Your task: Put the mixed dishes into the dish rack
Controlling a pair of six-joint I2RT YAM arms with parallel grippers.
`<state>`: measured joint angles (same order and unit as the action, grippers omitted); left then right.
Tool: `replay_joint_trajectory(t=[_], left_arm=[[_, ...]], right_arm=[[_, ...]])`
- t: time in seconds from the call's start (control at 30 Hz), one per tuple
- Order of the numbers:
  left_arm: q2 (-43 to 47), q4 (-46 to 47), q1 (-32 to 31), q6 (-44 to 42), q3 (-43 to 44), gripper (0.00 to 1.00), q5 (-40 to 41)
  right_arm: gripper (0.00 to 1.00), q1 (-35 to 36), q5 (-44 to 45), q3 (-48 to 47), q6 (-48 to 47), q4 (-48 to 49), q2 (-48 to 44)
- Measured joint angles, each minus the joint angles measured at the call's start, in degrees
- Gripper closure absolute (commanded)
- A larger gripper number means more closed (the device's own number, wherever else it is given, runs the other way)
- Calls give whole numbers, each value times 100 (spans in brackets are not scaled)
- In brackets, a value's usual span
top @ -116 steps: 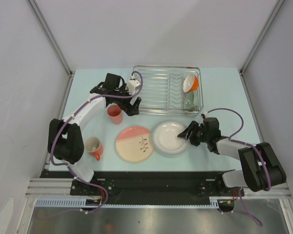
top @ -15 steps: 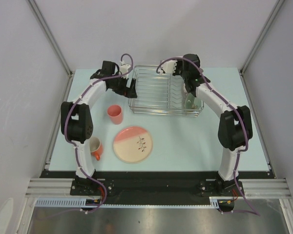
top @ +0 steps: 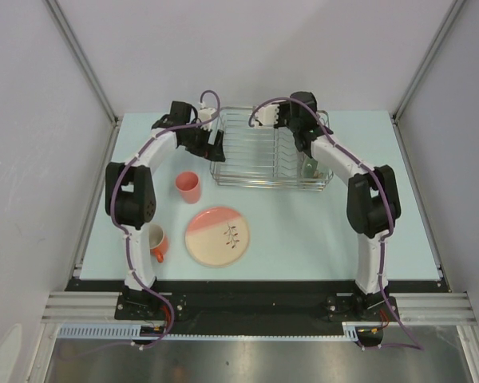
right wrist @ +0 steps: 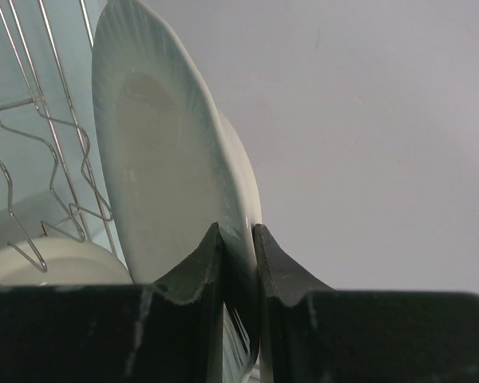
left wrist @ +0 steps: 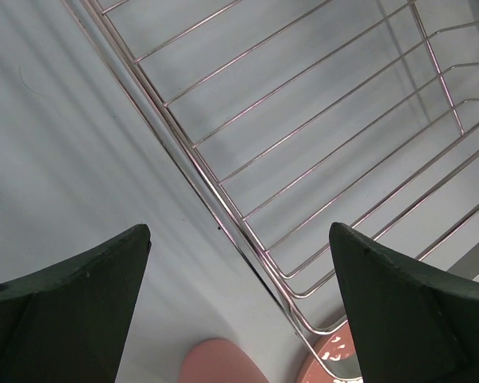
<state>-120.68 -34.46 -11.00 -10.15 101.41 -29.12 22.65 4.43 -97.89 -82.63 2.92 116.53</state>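
My right gripper is shut on the rim of the white plate and holds it upright, edge-on, above the dish rack and its slot wires. A cream bowl lies in the rack below it. The green bowl sits at the rack's right end. My left gripper is open and empty over the rack's front-left corner. The salmon-pink tumbler, the pink-and-cream plate and the orange mug stand on the table.
The light-blue table is fenced by grey walls left, right and behind. Both arms reach over the rack from either side. In the left wrist view the tumbler's rim and the pink plate's edge show below the fingers.
The right gripper lifted the white plate off the table and carried it up over the rack, shifting slightly left in the last half second. The left gripper moved back and a little lower at the rack's left side.
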Motion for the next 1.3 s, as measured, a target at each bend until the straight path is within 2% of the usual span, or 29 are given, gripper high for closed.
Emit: replay_joint_trajectory(t=[0.27,0.47,0.5,0.57,0.6,0.83,0.93,0.97,1.03,1.07,1.1,1.3], left_arm=[[-11,-22,13,-90,0,2,-15],[-22,-33,31,-133,0,9,-131],[-31,-39,33,-144,0,9,-142],[-59,-59,33,-164,0,10,-166],[-79,-74,35,-195,0,9,-175],[-120,-179,57,-302,0,9,-175],[-120,-192,87,-348,0,9,-175],[-120,-195,94,-352,0,9,-175],[-120,-208,114,-363,0,9,-175],[-120,-219,125,-372,0,8,-175],[-120,-223,131,-385,0,8,-175],[-118,-260,140,-387,0,7,-256]], right_arm=[[100,-76,-216,-20,4,17,177],[100,-173,-378,11,2,46,186],[98,-177,-385,61,-2,98,186],[86,-179,-387,149,-20,205,195],[83,-179,-385,221,-26,271,205],[73,-195,-315,595,11,756,219],[55,-203,-223,743,72,999,219],[44,-205,-197,782,105,1086,219],[32,-210,-162,872,195,1226,219],[12,-210,-142,911,243,1300,219],[0,-210,-118,931,310,1362,219],[0,-120,243,966,643,1740,184]])
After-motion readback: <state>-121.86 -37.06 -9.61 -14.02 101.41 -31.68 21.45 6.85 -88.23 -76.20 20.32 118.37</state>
